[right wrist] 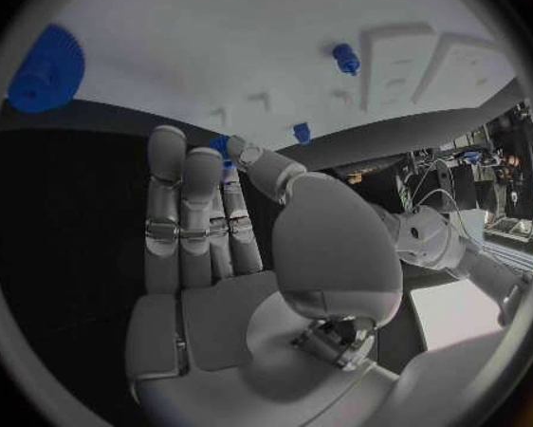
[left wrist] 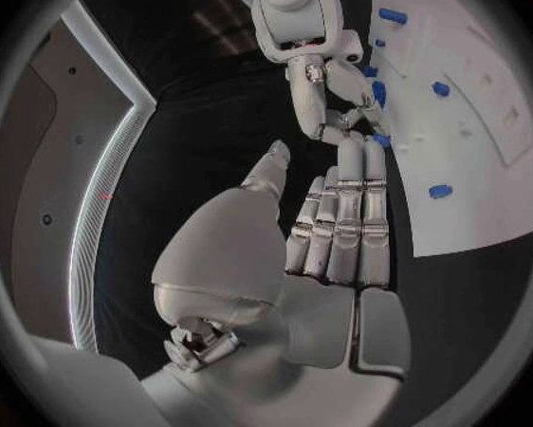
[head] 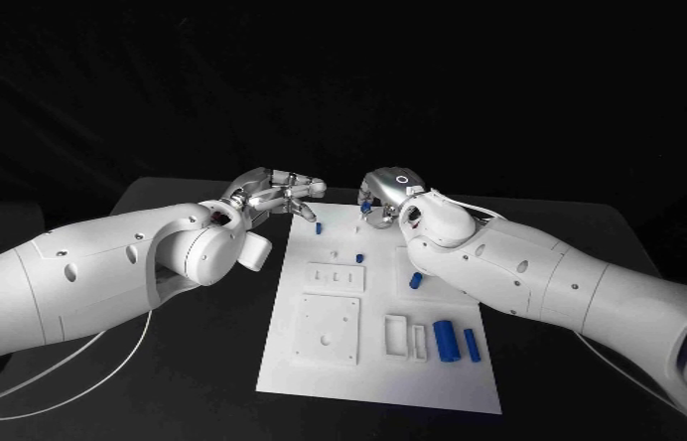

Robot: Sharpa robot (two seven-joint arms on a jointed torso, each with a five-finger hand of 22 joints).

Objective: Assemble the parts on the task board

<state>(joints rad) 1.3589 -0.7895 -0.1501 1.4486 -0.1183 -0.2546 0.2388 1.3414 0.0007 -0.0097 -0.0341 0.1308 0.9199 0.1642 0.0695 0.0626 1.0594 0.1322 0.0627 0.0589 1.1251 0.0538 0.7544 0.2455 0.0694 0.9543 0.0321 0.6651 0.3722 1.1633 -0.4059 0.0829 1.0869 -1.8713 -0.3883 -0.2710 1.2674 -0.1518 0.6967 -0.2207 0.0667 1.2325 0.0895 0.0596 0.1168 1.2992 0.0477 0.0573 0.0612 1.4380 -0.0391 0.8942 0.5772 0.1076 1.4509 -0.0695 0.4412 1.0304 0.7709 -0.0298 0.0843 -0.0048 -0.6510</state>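
Task board [head: 375,357] lies mid-table, blue parts [head: 447,341] scattered on it. Right hand [head: 386,201] at the far edge, thumb and a fingertip pinching a small blue part [right wrist: 220,146]. Left hand [head: 276,193] beside the far-left corner, fingers straight and together, holding nothing.

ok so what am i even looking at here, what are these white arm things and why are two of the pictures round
It is a robot with two white arms, each ending in a silver hand. The square picture looks down from its head: left hand, right hand. The round ones come from fisheye cameras at the wrists, behind each hand. On the black table lies a white task board with small blue parts on it. The right hand's fingertips seem to be at a small blue piece; whether it is gripped I cannot tell. The left hand holds nothing.
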